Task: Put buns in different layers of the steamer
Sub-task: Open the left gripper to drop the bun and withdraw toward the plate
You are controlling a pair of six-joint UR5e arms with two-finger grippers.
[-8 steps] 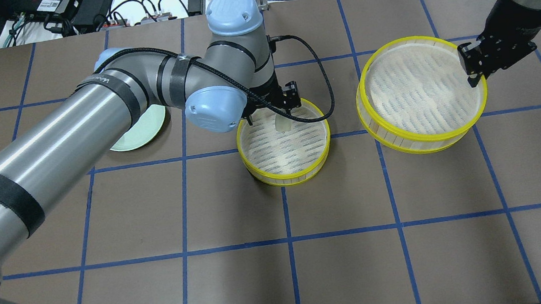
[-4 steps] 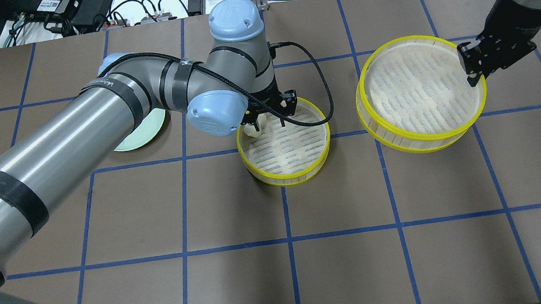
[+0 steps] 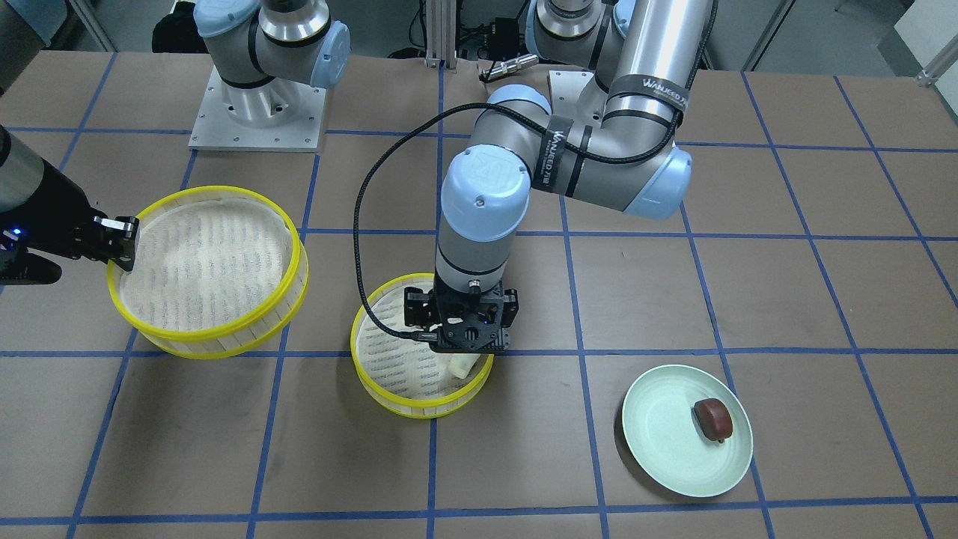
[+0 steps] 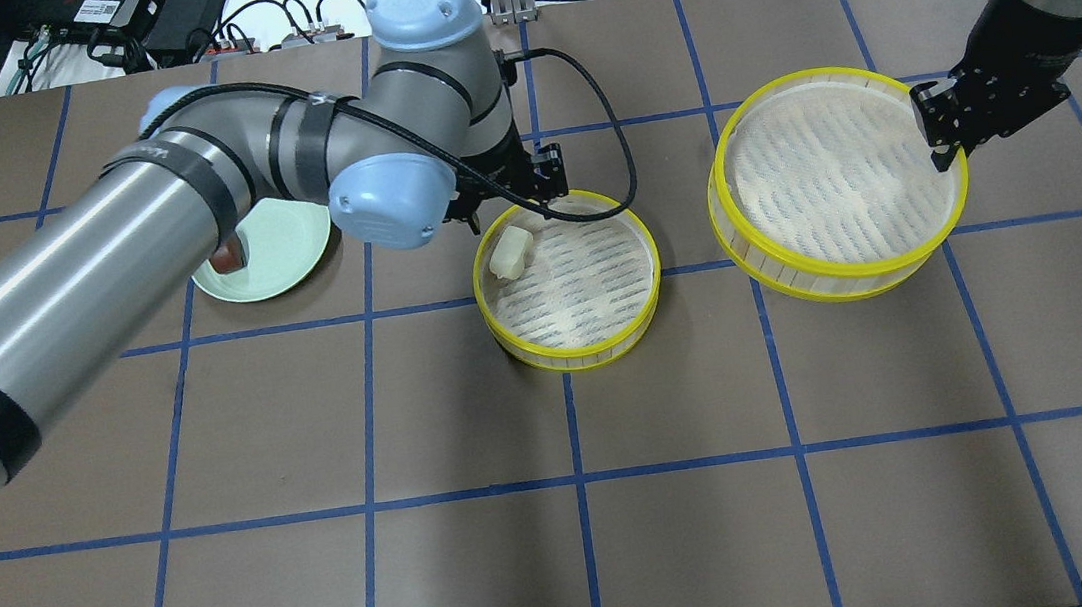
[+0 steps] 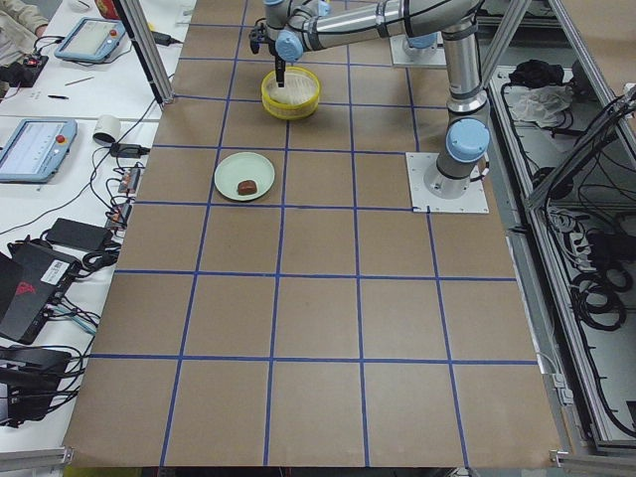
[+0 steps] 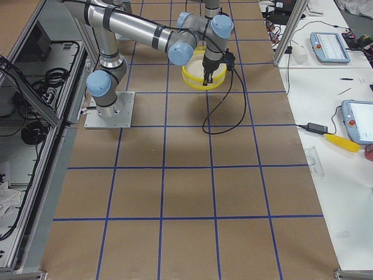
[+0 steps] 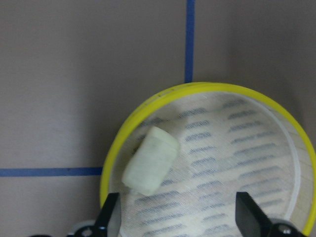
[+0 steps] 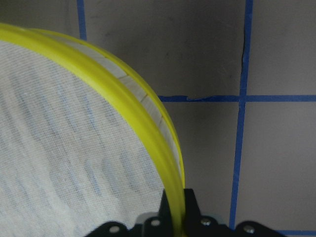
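Note:
The cream-white bun (image 4: 509, 251) lies on its side inside the smaller steamer layer (image 4: 577, 360), against its far-left rim; it also shows in the front view (image 3: 462, 365) and the left wrist view (image 7: 150, 160). My left gripper (image 4: 512, 214) (image 7: 180, 219) is open and empty just above that bun. The dark reddish-brown bun (image 3: 712, 418) sits on the pale green plate (image 3: 673, 457). My right gripper (image 4: 943, 156) (image 8: 175, 207) is shut on the rim of the larger steamer layer (image 4: 777, 253) and holds it tilted.
The green plate (image 4: 280, 260) lies left of the smaller layer, partly under my left arm, which spans the table's left half. The smaller layer (image 3: 419, 408) and larger layer (image 3: 217, 329) stand about a hand's width apart. Blue tape lines grid the brown table.
My left gripper moved back a little from the cream bun at the small layer's left rim, still open. The right gripper with the large layer stayed in place.

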